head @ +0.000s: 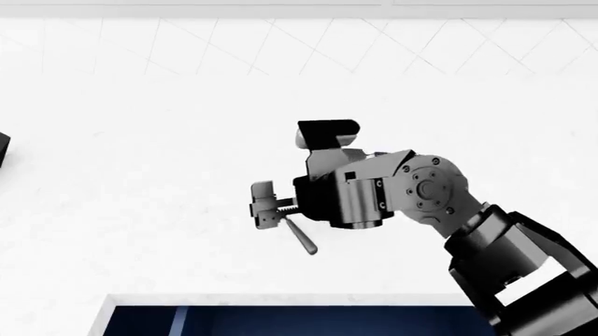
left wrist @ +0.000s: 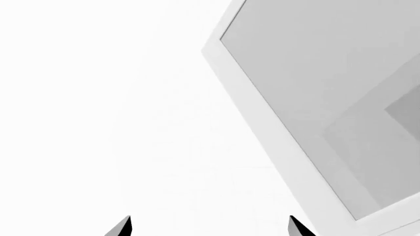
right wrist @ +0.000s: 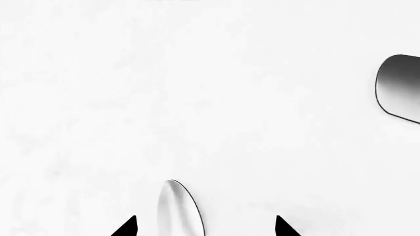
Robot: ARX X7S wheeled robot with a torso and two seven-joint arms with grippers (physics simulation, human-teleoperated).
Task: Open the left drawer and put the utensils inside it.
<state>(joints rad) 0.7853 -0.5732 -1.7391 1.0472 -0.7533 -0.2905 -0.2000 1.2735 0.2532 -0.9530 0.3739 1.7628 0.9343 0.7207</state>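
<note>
Left drawer [head: 280, 320] — stood pulled open under the counter [head: 140, 140], with no utensil in its visible strip. Lay out on the counter: spoon [right wrist: 178, 209] between the right gripper's [right wrist: 204, 227] spread fingers, unpinched, and apparently the spatula [right wrist: 400, 88] nearby. Showed the left gripper [left wrist: 208, 230] spread and empty too — both placements judged undone.

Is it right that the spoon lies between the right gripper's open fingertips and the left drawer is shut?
Not quite. The left drawer is open, not shut: the head view shows its blue interior at the bottom edge. The spoon does lie between the right gripper's open fingertips.
</note>
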